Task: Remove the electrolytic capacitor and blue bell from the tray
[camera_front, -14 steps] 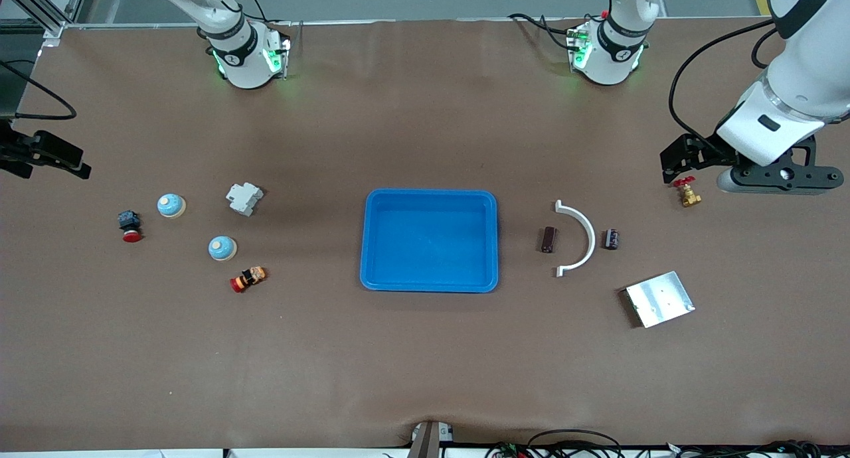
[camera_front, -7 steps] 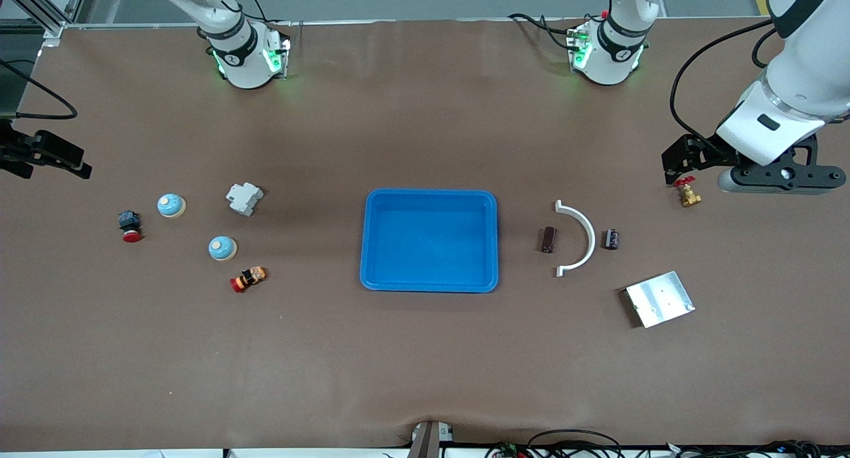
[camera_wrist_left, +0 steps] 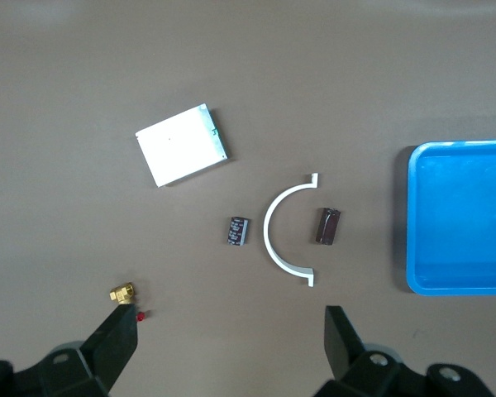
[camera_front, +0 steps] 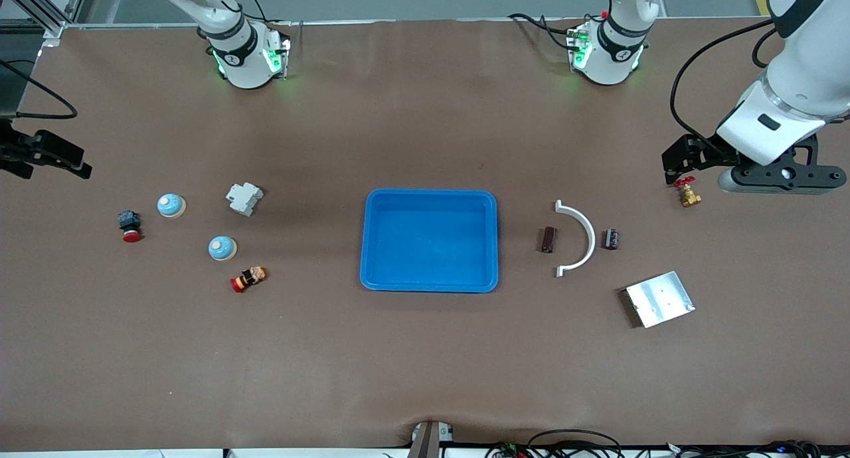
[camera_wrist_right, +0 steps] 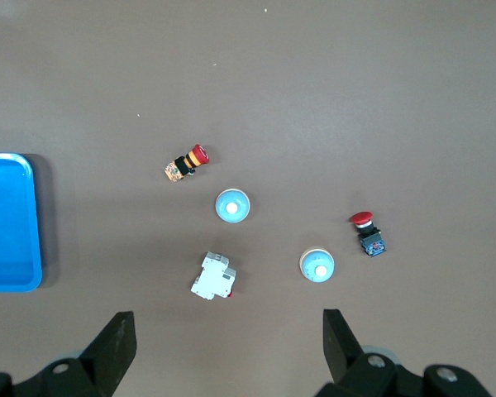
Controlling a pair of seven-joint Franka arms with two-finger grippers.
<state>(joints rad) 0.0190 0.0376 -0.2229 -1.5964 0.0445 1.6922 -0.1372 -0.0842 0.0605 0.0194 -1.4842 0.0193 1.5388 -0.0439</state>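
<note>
Front view: left tool [camera_front: 671,172] spread, over brass valve [camera_front: 688,194]. Right tool [camera_wrist_right: 223,347] spread too, above bells [camera_wrist_right: 232,206] on bench [camera_front: 425,358].

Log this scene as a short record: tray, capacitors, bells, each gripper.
tray: blue tray, mid-table, nothing in it
capacitors: brown capacitor inside the white arc's curve; black capacitor outside it
bells: two blue bells toward the right arm's end
left gripper: jaws open, up over the brass valve
right gripper: jaws open, high over the bells' area
</note>
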